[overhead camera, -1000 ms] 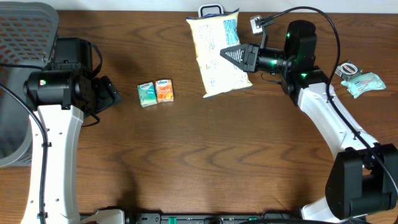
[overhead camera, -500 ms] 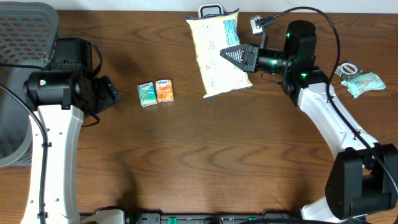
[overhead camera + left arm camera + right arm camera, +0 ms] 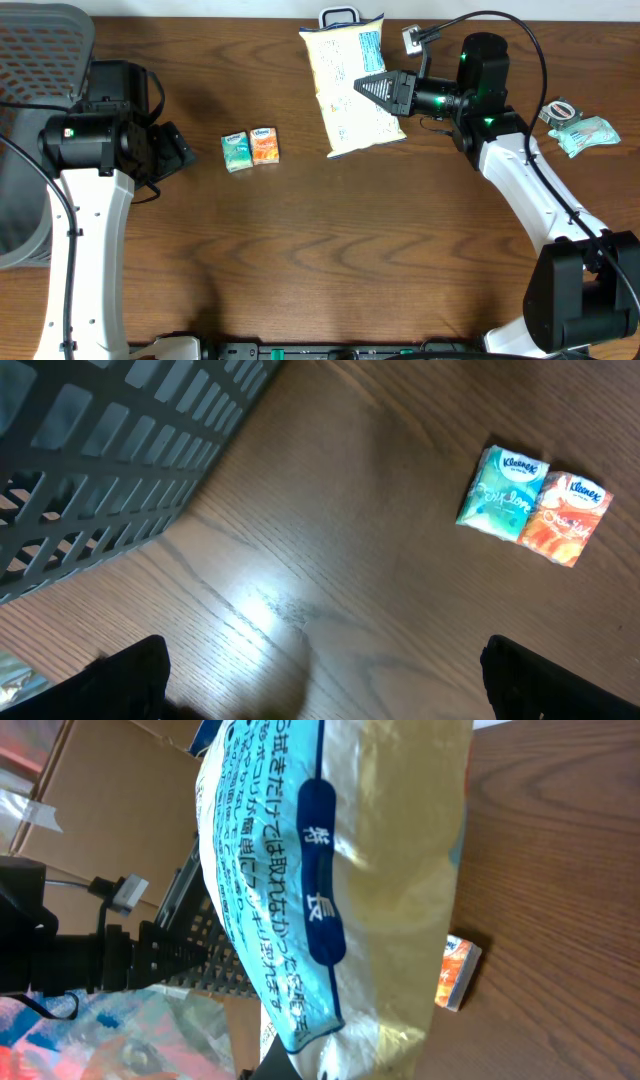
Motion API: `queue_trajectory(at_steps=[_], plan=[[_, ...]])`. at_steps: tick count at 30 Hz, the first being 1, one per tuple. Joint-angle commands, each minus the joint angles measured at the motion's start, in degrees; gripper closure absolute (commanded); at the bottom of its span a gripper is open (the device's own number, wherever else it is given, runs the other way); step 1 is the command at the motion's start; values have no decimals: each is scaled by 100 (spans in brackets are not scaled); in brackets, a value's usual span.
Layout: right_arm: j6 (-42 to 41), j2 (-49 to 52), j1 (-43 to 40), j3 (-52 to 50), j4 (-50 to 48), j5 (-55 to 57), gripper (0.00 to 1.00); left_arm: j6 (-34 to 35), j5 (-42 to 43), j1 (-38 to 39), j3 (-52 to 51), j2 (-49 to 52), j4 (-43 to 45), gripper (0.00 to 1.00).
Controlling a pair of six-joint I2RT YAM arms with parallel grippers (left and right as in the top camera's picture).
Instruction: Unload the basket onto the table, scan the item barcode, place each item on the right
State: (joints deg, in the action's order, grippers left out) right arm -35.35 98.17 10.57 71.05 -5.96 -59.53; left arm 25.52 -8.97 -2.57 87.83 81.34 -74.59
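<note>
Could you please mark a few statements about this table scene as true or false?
1. A teal tissue pack and an orange tissue pack lie side by side on the table. True.
2. The left gripper is shut on the teal tissue pack. False: it is open and apart from both packs.
3. The snack bag lies at the near edge, by the arm bases. False: it is at the far edge, under the right gripper.
4. A grey mesh basket stands at the robot's left. True.
5. The right gripper is shut. True.
</note>
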Motion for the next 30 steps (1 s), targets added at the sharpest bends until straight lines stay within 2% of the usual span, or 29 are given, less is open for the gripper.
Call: queue_trajectory(at_steps=[1,8,13,16,21,30], plan=[[76,-120,42,42,-24,-57,99,52,-55,-26,15,24,-17,2],[205,-120,42,42,125,15,99,52,-55,-26,15,24,-17,2],[706,-120,66,42,903,538,99,50,-55,-26,15,24,-17,2],[1193,-116,168,42,1565,1401,99,52,-55,-26,15,24,-17,2],[1565,-59,439,42,2450,3620,99,52,-55,-26,15,24,-17,3],[2658,-55,758,44,3119,6133,99,52,-55,-26,15,24,-17,2]])
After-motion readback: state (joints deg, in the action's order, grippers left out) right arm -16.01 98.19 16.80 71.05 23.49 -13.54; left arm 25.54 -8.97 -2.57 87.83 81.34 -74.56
